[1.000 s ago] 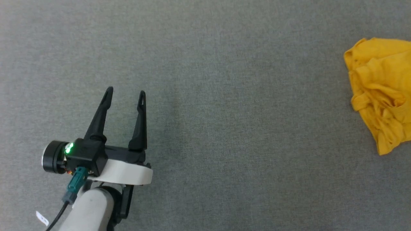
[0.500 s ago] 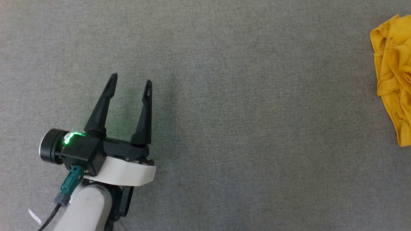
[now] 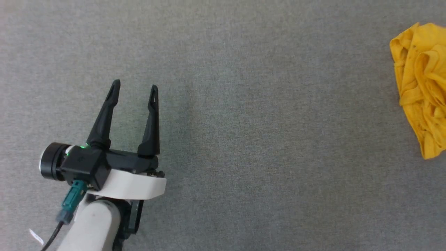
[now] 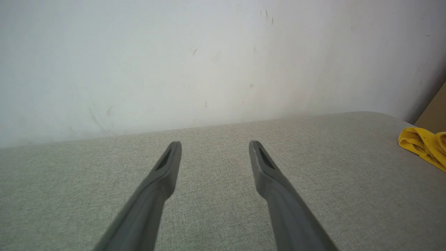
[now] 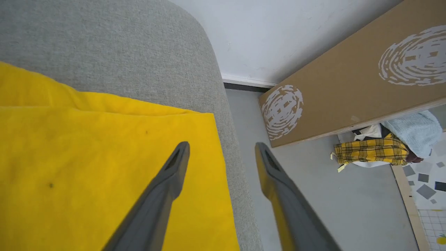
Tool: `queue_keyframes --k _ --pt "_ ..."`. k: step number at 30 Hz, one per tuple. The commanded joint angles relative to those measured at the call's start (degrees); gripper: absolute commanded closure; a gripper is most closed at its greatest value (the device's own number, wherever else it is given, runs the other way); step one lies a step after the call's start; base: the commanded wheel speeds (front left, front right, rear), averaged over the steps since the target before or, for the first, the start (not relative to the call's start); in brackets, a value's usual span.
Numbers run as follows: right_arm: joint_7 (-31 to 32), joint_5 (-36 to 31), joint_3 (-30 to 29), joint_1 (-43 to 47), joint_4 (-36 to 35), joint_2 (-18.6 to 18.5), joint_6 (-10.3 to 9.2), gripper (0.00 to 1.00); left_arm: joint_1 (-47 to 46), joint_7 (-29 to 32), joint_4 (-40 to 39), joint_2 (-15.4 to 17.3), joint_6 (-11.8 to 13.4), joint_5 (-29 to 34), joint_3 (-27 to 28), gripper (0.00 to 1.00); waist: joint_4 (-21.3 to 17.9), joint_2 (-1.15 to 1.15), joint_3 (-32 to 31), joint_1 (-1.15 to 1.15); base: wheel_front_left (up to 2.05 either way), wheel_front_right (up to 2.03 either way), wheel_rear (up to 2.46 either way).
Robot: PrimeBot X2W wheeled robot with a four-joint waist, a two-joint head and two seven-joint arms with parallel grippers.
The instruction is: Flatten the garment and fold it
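The garment (image 3: 421,87), a bright yellow shirt, lies crumpled at the right edge of the grey fabric surface (image 3: 244,122) in the head view. It shows as a small yellow bunch (image 4: 423,146) at the far right of the left wrist view. My left gripper (image 3: 134,85) stands open at the lower left, far from the garment, with nothing between its fingers (image 4: 167,167). In the right wrist view my right gripper (image 5: 221,148) is open above a flat stretch of the yellow garment (image 5: 104,167), at the surface's rounded edge, holding nothing.
A white wall (image 4: 209,62) rises behind the grey surface. Beyond the surface's right edge lie grey floor (image 5: 334,195), a long brown cardboard box (image 5: 348,83) with white prints, and a heap of plaid and pale blue clothes (image 5: 386,150).
The head view has shifted, so the garment sits further right and higher than a second ago. The left gripper stays open.
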Motion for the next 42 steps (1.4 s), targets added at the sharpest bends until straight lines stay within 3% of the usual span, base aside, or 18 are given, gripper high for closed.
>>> queue_keyframes --k 1,5,15,26,34,42 --pt "-1.17 0.86 -0.89 1.46 -0.50 1.77 -0.12 0.00 0.30 -0.50 0.68 -0.10 0.18 -0.21 -0.14 0.00 0.39 0.00 -2.75 0.00 0.00 0.00 0.00" --pt "-5.56 3.43 -2.05 5.37 -3.92 6.84 -0.12 0.00 2.18 -1.25 2.50 -0.68 0.35 -0.97 -0.44 0.00 0.79 0.00 -7.23 0.00 0.00 0.00 0.00" --pt "-11.83 8.80 2.45 15.25 -15.29 18.20 -0.12 0.00 7.94 -1.56 5.97 -1.40 2.13 -3.59 0.75 0.00 1.62 0.00 -19.64 0.00 0.00 0.00 0.00" --pt "-19.08 2.53 3.21 25.55 -24.74 26.44 -0.12 0.00 12.81 -1.09 6.77 -0.69 3.47 -4.56 1.16 0.00 4.18 0.00 -27.41 0.00 0.00 0.00 0.00" --pt "-20.13 0.44 3.38 34.03 -29.70 30.31 -0.12 0.00 17.53 -2.13 6.97 -0.46 3.31 -5.81 1.20 0.00 5.84 0.00 -30.42 0.00 0.00 0.00 0.00" --pt "-21.72 0.58 4.02 39.08 -28.67 30.98 -0.12 0.00 22.79 -3.45 8.08 -0.93 3.00 -7.39 1.77 0.00 6.07 0.00 -32.06 0.00 0.00 0.00 0.00"
